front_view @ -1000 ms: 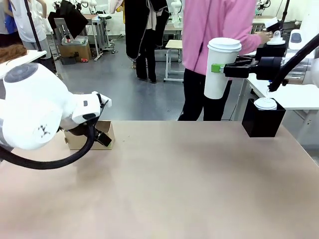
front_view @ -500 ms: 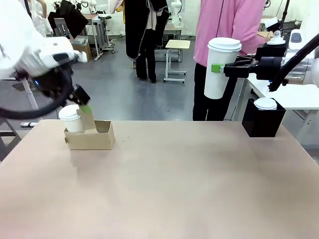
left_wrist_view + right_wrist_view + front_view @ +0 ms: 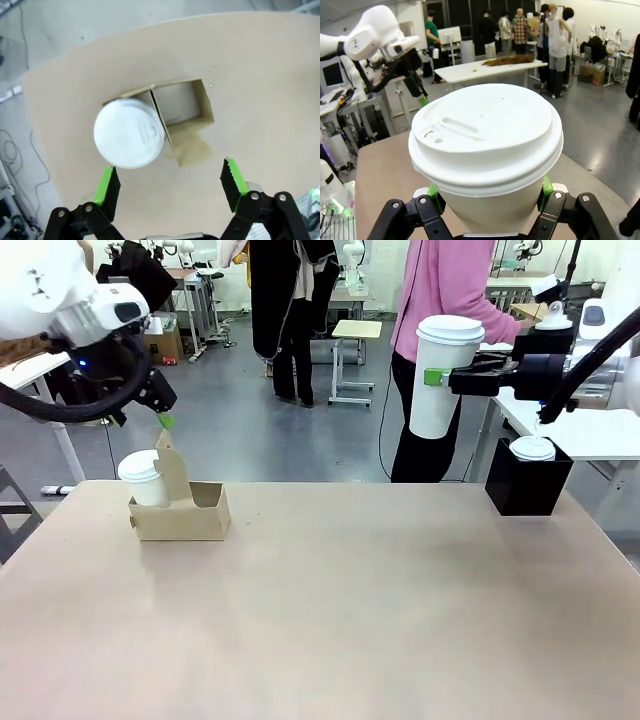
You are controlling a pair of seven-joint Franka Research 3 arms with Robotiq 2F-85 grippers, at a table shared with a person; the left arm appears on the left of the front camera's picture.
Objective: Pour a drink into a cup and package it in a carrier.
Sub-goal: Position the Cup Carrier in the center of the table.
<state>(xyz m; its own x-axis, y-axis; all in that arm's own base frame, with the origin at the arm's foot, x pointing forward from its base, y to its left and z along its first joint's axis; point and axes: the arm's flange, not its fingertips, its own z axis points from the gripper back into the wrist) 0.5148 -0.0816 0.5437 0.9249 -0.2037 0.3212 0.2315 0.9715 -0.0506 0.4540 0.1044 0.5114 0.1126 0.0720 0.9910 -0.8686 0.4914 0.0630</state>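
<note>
Front view: left jaws, wide open, are lifting off the carrier (image 3: 185,518), one cup (image 3: 140,480) slotted; right jaws are gripping a second cup (image 3: 438,412).

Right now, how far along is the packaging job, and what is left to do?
Done: one lidded cup sits in the carrier; the left gripper hangs open above it. In hand: the right gripper holds a second lidded cup in the air at the right. Left: set it in the carrier's free slot.
</note>
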